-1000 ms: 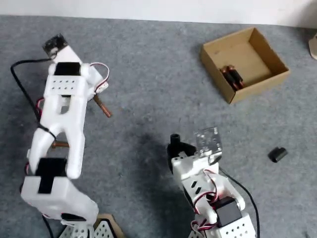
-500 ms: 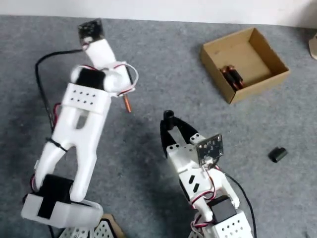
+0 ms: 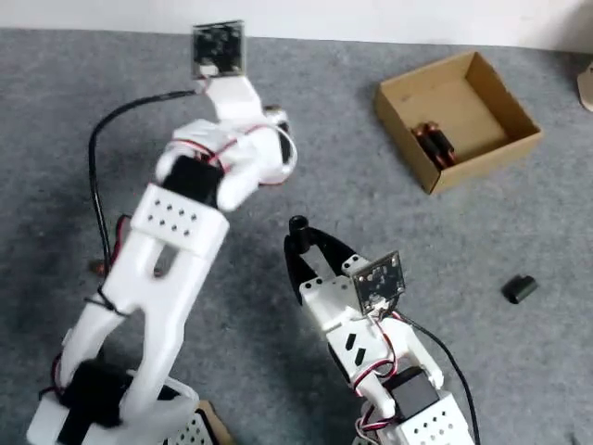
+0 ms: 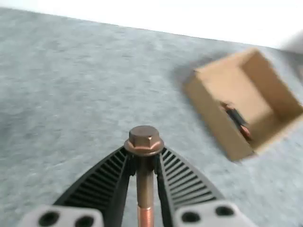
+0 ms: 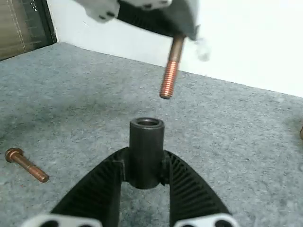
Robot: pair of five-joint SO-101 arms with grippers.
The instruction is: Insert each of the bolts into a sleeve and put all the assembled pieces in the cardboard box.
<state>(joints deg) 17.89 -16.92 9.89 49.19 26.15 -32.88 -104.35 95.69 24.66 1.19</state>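
Note:
My left gripper (image 4: pixel 144 156) is shut on a copper bolt (image 4: pixel 144 142), gripping it just under the hex head. From the right wrist view that bolt (image 5: pixel 169 71) hangs threaded end down, a little above and slightly beside the mouth of a black sleeve (image 5: pixel 147 149). My right gripper (image 5: pixel 146 166) is shut on this sleeve and holds it upright. In the high view the sleeve (image 3: pixel 298 228) sits at the tip of the right gripper (image 3: pixel 302 248), below the left arm's wrist. The cardboard box (image 3: pixel 482 88) at the back right holds assembled pieces (image 3: pixel 434 142).
A second bolt (image 5: pixel 26 164) lies on the grey mat; its end (image 3: pixel 96 268) shows beside the left arm. A loose black sleeve (image 3: pixel 519 289) lies at the right. The box (image 4: pixel 258 80) stands beyond the held bolt.
The left arm has swung right and farther back, carrying the bolt over the sleeve. The right gripper has shifted left and farther back with the sleeve.

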